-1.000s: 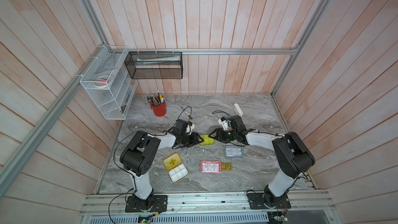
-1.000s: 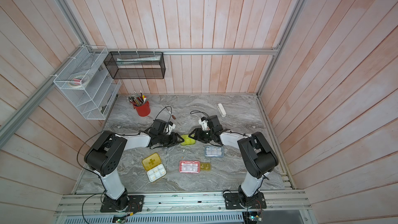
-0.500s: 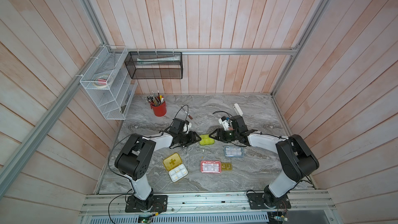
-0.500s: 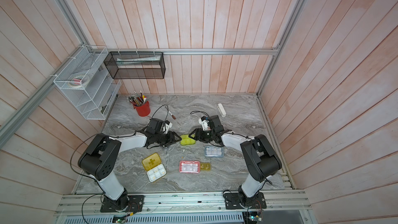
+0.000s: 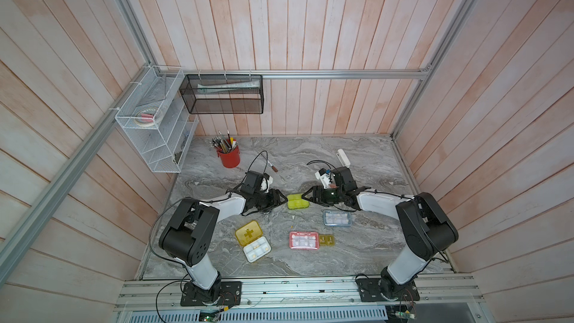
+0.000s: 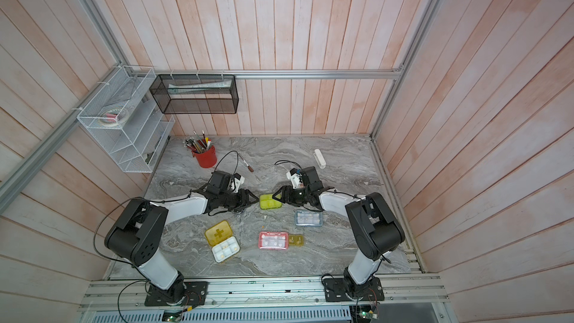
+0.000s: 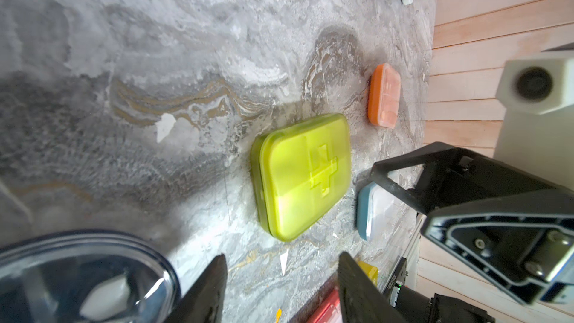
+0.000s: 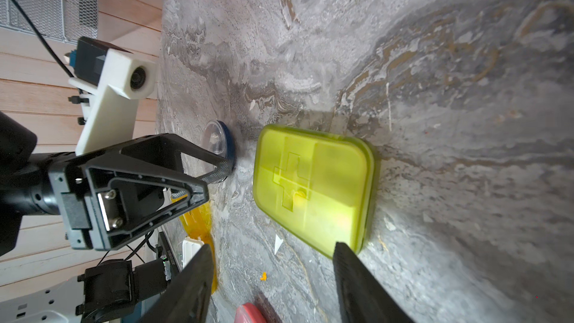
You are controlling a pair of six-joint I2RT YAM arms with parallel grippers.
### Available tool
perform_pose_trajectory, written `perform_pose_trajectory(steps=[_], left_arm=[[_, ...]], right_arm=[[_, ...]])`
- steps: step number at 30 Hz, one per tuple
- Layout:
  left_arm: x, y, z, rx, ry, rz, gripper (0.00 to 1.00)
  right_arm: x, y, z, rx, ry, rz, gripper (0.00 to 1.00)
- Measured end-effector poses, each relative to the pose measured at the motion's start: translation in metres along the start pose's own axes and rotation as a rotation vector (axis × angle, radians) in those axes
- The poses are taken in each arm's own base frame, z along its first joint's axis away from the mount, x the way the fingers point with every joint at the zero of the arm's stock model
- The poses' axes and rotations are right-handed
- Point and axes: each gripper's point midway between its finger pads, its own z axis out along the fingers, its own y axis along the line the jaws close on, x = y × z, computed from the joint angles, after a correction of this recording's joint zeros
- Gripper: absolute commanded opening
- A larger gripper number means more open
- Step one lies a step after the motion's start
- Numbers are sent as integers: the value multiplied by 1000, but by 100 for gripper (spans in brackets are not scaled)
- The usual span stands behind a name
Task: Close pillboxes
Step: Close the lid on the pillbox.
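Observation:
The lime-green pillbox (image 5: pixel 297 201) (image 7: pixel 302 175) (image 8: pixel 313 184) lies flat mid-table with its lid down. My left gripper (image 5: pixel 282 201) (image 7: pixel 281 274) is open just to its left, holding nothing. My right gripper (image 5: pixel 306 197) (image 8: pixel 273 262) is open at its right edge, one finger (image 8: pixel 357 278) over a corner. A dark round pillbox (image 8: pixel 217 141) sits under the left gripper. The yellow pillbox (image 5: pixel 252 240) lies open in front. The pink pillbox (image 5: pixel 303 240), small amber pillbox (image 5: pixel 326 240) and blue-grey pillbox (image 5: pixel 337 218) are nearby. The orange pillbox (image 7: pixel 383 94) lies behind.
A red cup of pens (image 5: pixel 230 156) stands at the back left, with a loose brown-handled tool near it. A white oblong bar (image 5: pixel 343 157) lies at the back right. A white wire rack (image 5: pixel 155 125) and a black mesh basket (image 5: pixel 222 94) hang on the walls.
My left gripper has drawn back a little to the left, away from the lime-green pillbox, and both grippers' jaws stand slightly wider. The right arm has barely moved.

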Motion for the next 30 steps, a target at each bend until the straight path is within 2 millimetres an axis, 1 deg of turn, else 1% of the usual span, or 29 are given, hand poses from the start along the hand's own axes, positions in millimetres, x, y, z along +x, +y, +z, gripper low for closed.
perform_pose_trajectory(steps=[10, 16, 22, 30], left_arm=[[8, 1, 3, 30, 12, -26, 58], [11, -5, 8, 52, 22, -16, 57], [15, -2, 14, 49, 36, -28, 56], [11, -3, 16, 58, 25, -25, 56]], right_arm=[[8, -13, 11, 3, 34, 24, 63], [9, -13, 11, 3, 35, 24, 63], [9, -13, 11, 3, 35, 23, 63], [12, -17, 13, 9, 43, 29, 63]])
